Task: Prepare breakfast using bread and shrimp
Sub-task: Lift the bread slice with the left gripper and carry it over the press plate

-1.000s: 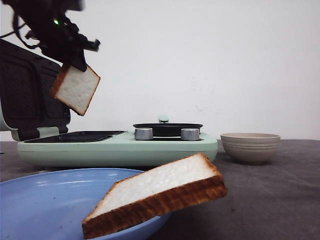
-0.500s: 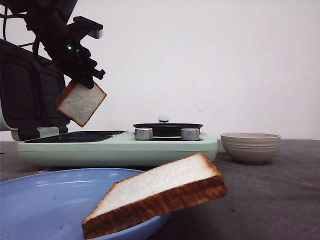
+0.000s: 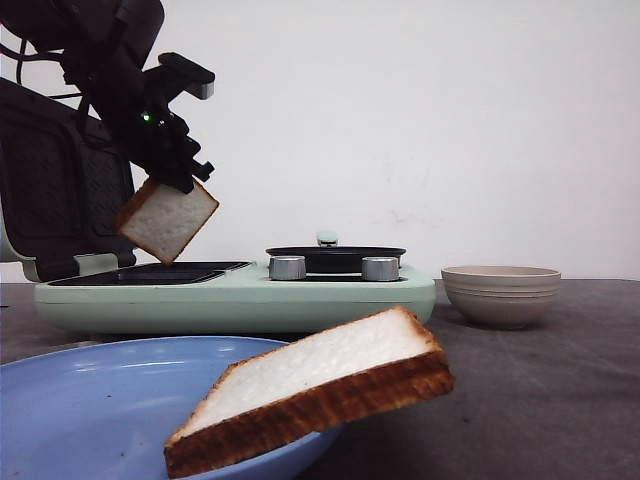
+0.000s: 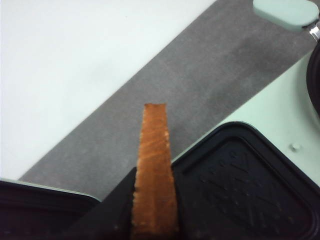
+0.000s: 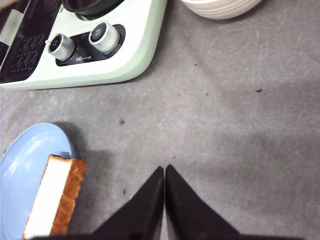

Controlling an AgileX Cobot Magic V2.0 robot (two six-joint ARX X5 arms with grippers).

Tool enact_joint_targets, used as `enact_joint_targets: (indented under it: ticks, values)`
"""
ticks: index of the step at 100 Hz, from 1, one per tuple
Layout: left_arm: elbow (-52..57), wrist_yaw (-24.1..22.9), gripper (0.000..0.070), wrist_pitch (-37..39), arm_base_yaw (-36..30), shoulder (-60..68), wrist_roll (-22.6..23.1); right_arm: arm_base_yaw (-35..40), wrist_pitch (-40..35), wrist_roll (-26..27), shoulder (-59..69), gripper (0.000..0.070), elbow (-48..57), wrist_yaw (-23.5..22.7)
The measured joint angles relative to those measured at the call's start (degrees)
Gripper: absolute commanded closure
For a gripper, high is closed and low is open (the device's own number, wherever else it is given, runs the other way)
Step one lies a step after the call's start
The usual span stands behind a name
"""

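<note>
Bread slice (image 3: 167, 219) hangs tilted, one corner down, pinched at its upper edge by the left end effector (image 3: 178, 180), above the dark grill plate (image 3: 150, 272) at the left end of the mint-green breakfast maker (image 3: 235, 297). No gap between slice and plate visible in the front view. Left wrist view shows the brown crust (image 4: 155, 175) edge-on, clamped between the black fingers (image 4: 197, 210), with the textured plate below. Maker's lid (image 3: 60, 190) stands open behind the arm. Two silver knobs (image 3: 287, 267) sit on the maker's front, with a small black pan (image 3: 335, 257) behind them. Second bread slice (image 3: 315, 390) lies on the blue plate (image 3: 90, 400) near the worktop's front edge, leaning on the plate's rim, one end overhanging it, crust side facing the camera. Beige ribbed bowl (image 3: 500, 293) sits on the grey worktop (image 3: 540, 390) just off the maker's right end; contents not visible from here, so can't place the shrimp. Right end effector (image 5: 164, 172) is over bare worktop, fingertips pressed together, holding nothing, with the plated slice (image 5: 54, 197) off to one side.
</note>
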Motion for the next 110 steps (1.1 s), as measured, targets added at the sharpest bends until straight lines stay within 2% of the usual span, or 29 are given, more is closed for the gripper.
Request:
enact_joint_targets:
  ticks: [27, 52, 71, 80, 89, 110]
  values:
    - [0.0, 0.0, 0.069, -0.6, -1.2, 0.5, 0.0, 0.0, 0.0, -0.2, 0.0, 0.07, 0.0, 0.0]
    - [0.0, 1.8, 0.0459, -1.9, -1.2, 0.5, 0.0, 0.0, 0.0, -0.2, 0.0, 0.07, 0.0, 0.0]
    - [0.0, 4.1, 0.0449, -4.3, -1.2, 0.5, 0.0, 0.0, 0.0, -0.2, 0.0, 0.07, 0.0, 0.0]
    - [0.0, 5.0, 0.0379, -5.2, -1.2, 0.5, 0.0, 0.0, 0.0, -0.2, 0.0, 0.07, 0.0, 0.0]
    - [0.0, 5.4, 0.0344, -5.3, -1.2, 0.5, 0.0, 0.0, 0.0, -0.2, 0.0, 0.07, 0.0, 0.0]
    - [0.0, 5.5, 0.0344, -5.3, -1.2, 0.5, 0.0, 0.0, 0.0, -0.2, 0.0, 0.07, 0.0, 0.0]
